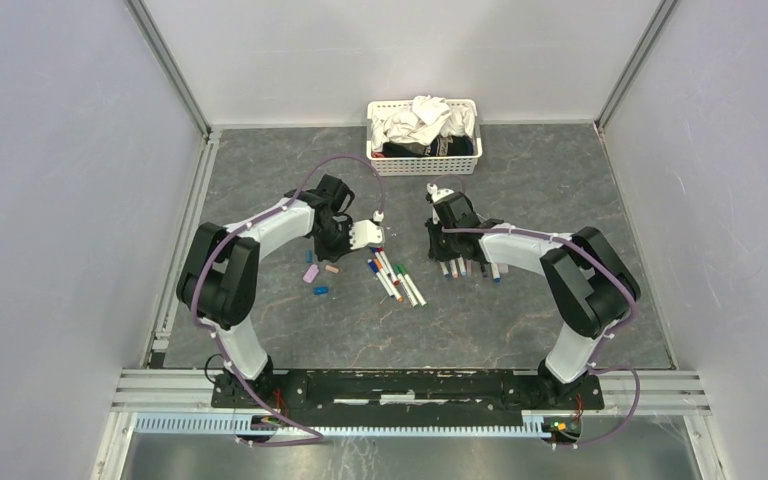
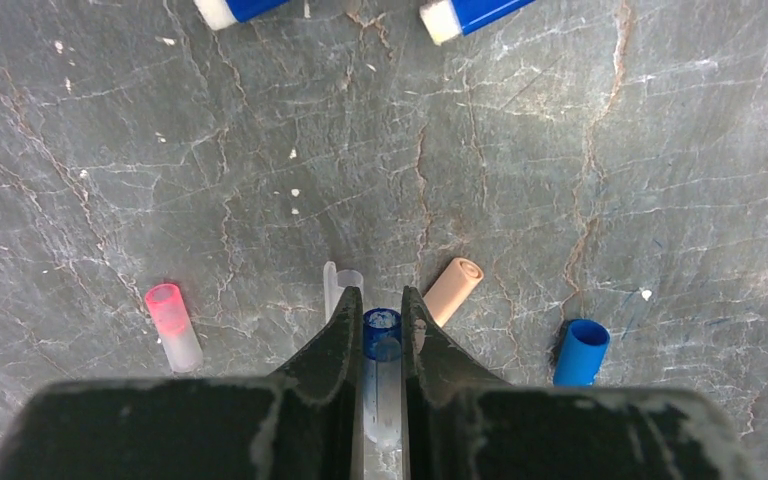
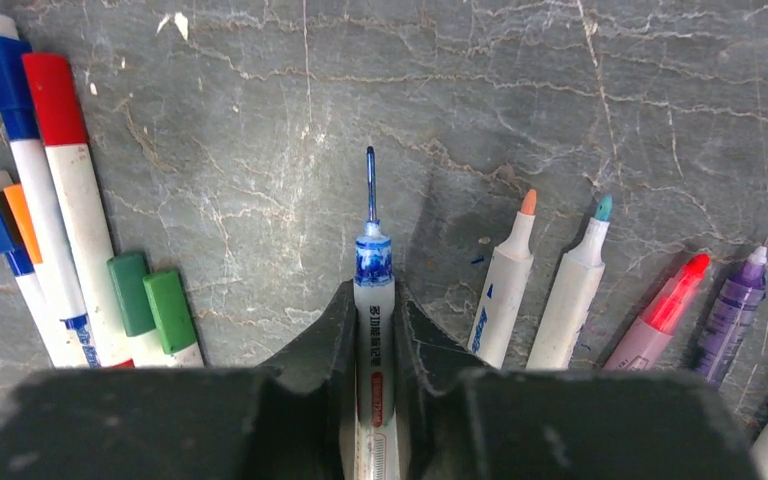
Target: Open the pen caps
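The left fingers [image 2: 352,320] are clenching a stubby translucent plastic cap with a blue inside [image 2: 381,335], its open end pointing away from the wrist camera over the grey marbled table [image 2: 560,150]. Three loose caps are lying on the table around it. A pink-tipped frosted cap [image 2: 173,325] is sitting on the left of that view, a peach cap [image 2: 454,288] just beside the fingers on the right, and a solid blue cap [image 2: 581,352] a little beyond the peach one. Something that may be a small clear cap [image 2: 335,283] is lying against one fingertip, though the view there is too dim to be sure.

The right fingers [image 3: 345,315] are grasping a slim white plastic pen with a bare blue nib [image 3: 373,300], its cap off. On the right of its wrist view, four uncapped pens are lying in a row, tipped orange [image 3: 505,290], teal [image 3: 572,290], red [image 3: 660,310] and purple [image 3: 730,310]. On the left, capped pens are resting close together, wearing a blue cap [image 3: 0,70], a red cap [image 3: 55,95] and two green caps [image 3: 130,293].

In the overhead view, a white plastic basket of crumpled cloths [image 1: 420,163] is sitting at the far edge of the table, well apart from both arms.
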`<control>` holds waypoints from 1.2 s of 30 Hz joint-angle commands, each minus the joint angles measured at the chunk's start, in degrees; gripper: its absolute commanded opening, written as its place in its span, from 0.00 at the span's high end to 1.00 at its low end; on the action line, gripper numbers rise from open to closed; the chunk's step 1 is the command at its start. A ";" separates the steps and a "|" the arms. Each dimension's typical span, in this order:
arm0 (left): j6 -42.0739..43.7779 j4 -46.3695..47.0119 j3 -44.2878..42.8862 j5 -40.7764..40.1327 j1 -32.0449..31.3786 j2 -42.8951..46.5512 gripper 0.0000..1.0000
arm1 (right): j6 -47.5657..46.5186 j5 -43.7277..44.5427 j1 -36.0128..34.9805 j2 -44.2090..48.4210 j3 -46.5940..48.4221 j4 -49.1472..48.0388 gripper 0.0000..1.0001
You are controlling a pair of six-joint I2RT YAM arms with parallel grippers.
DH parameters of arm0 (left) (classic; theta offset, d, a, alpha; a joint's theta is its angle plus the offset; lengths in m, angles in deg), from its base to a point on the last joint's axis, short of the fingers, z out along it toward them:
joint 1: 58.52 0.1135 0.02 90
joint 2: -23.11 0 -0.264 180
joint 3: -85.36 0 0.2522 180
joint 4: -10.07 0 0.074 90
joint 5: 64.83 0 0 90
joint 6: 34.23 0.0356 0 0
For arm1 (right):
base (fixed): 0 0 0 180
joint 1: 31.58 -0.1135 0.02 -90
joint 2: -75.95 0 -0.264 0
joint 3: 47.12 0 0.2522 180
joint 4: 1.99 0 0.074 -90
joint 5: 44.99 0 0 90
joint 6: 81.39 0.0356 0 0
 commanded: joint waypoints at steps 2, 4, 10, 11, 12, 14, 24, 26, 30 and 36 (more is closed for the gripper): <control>-2.88 3.29 0.65 0.34 0.45 0.12 0.92 | -0.04 2.67 -0.15 -0.68 -1.49 -2.43 0.77; -2.58 3.30 1.30 0.41 0.55 0.34 0.82 | 0.01 3.05 -0.22 -0.30 -2.21 -2.53 0.73; -2.02 4.38 2.67 1.31 1.28 1.63 0.66 | 0.13 2.92 -0.29 0.96 -3.64 -2.72 0.69; -2.03 4.40 2.60 1.66 1.40 1.86 0.66 | 0.16 2.97 -0.22 1.22 -3.74 -2.66 0.69; -2.07 4.36 2.52 1.83 1.45 2.15 0.65 | 0.14 3.01 -0.23 1.48 -3.91 -2.67 0.68; -1.93 4.31 2.34 2.45 1.53 2.87 0.64 | 0.15 3.33 -0.23 2.24 -4.30 -2.55 0.68; -3.41 -2.03 -5.71 6.59 3.51 8.18 0.52 | -2.63 6.84 -0.26 6.43 -6.09 -0.70 0.70; -4.36 -4.19 -9.24 7.60 3.81 9.75 0.31 | -3.33 7.18 -0.21 7.09 -5.47 0.24 0.70; -7.63 -7.17 -15.66 8.16 3.86 13.18 0.00 | -4.29 6.42 -0.23 8.71 -2.91 2.49 0.69; -9.11 -11.88 -22.77 3.03 3.85 17.61 0.00 | -4.94 6.20 -0.96 12.63 0.94 6.33 0.63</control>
